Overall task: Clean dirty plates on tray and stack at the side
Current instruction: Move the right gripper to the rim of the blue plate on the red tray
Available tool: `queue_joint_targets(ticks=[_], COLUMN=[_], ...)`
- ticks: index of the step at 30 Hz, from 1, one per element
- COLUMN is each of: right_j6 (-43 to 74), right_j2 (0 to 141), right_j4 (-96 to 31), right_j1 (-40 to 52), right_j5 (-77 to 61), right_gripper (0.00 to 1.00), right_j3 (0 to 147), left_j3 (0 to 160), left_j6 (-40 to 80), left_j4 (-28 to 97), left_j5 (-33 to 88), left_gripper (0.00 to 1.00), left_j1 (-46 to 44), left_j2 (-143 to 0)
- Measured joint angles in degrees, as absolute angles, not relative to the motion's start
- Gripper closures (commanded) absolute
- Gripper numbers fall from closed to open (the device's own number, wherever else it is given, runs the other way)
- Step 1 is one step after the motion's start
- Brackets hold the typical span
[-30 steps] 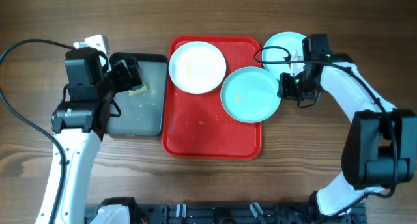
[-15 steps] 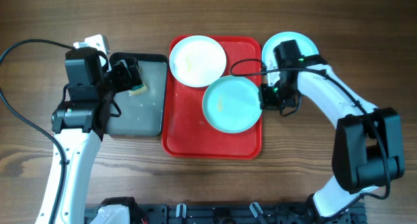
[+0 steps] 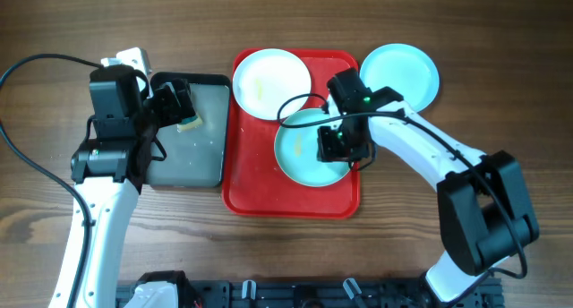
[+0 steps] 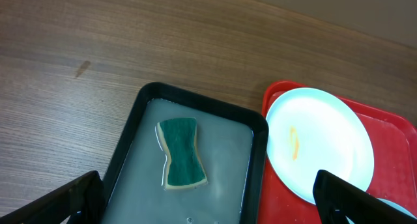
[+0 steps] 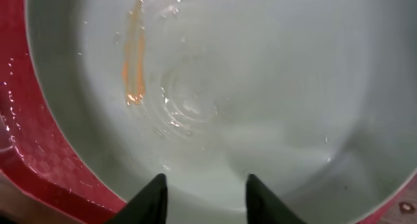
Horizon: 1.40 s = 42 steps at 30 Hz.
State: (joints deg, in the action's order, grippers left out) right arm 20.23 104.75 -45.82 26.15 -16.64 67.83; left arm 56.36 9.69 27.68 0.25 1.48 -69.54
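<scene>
Red tray (image 3: pixel 246 187) lies at the centre of the wooden table (image 3: pixel 448 21), with a dark grey tray (image 3: pixel 204 82) just beside its left edge. A green sponge (image 4: pixel 182 152) lies flat in the grey tray's far half, in a film of cloudy water. One white plate (image 3: pixel 271 82) sits in the red tray's far left corner, marked with an orange streak (image 4: pixel 293 142). One aqua plate (image 3: pixel 295 156) sits against the tray's right edge, wet and carrying an orange smear (image 5: pixel 133 61). A second aqua plate (image 3: pixel 400 75) rests on the table off the tray's far right corner, apart from the others. The right arm reaches in over the tray's right edge, wrist bent down. The right gripper (image 5: pixel 206 195) is low over the aqua plate's bowl, fingers parted with nothing between them. The left gripper (image 4: pixel 207 188) hangs over the grey tray's left edge, fingers spread wide and empty.
</scene>
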Motion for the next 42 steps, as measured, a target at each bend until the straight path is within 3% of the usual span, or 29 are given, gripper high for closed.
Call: queue_joint_targets(ticks=[8,14,29,32,36,42], right_j6=[15.29,9.26,3.95,3.29,2.72,2.20], right_j2=[104.77,104.77,107.11,109.32,110.04,110.04], right_j4=[-38.89,-35.97,-28.80,-28.42,-28.47,-31.66], right_j1=[23.68,23.53,23.53,23.53,23.53,23.53], right_j5=[-7.68,-3.14,0.97,1.26,1.28,-3.33], right_gripper=[0.53,0.69,0.69,0.80,0.88,0.81], right_j3=[67.81,67.79,67.79,67.79,67.79,67.85], left_j3=[56.36,56.36,56.36,56.36,56.36,56.36], left_j6=[9.67,9.69,9.69,9.67,9.69,9.69], left_j4=[27.66,27.68,27.68,27.66,27.66,27.68], left_j5=[0.25,0.25,0.25,0.25,0.25,0.25], left_gripper=[0.00,0.00,0.00,0.00,0.00,0.00], left_j1=[1.48,1.48,1.48,1.48,1.48,1.48], left_j2=[-69.54,-69.54,-69.54,-69.54,-69.54,-69.54])
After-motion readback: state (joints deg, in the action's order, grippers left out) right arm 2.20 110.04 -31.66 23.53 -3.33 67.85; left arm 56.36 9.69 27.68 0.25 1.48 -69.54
